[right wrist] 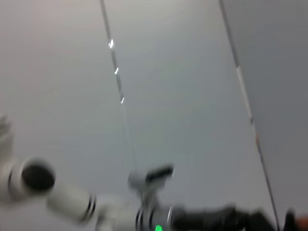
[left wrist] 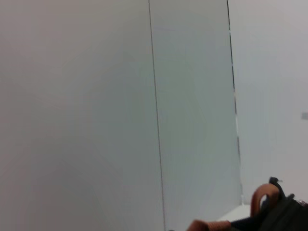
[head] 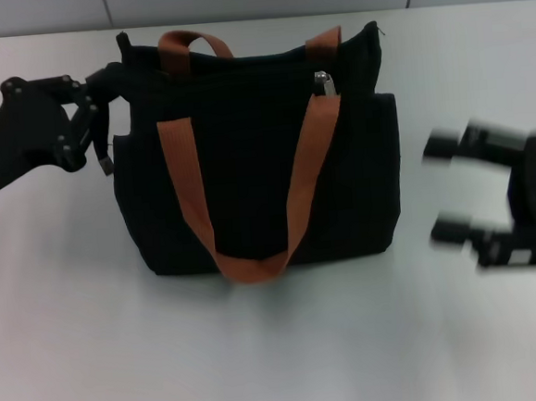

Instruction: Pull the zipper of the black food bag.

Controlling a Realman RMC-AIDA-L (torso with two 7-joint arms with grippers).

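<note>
We judge the pull finished: our left gripper point(head: 116, 92) pinches the boxy black fabric food bag's point(head: 257, 178) left top corner, our spread right gripper point(head: 448, 186) moves quickly beside it, the small silver zipper tab point(head: 326, 83) ungrasped near the right.

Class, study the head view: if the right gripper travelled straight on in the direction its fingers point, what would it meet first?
The right gripper, jaws open, points toward the robot's left. The first thing in that line is probably the side of the black food bag, below the zipper. Bare table lies between, though its height is unclear.
</note>
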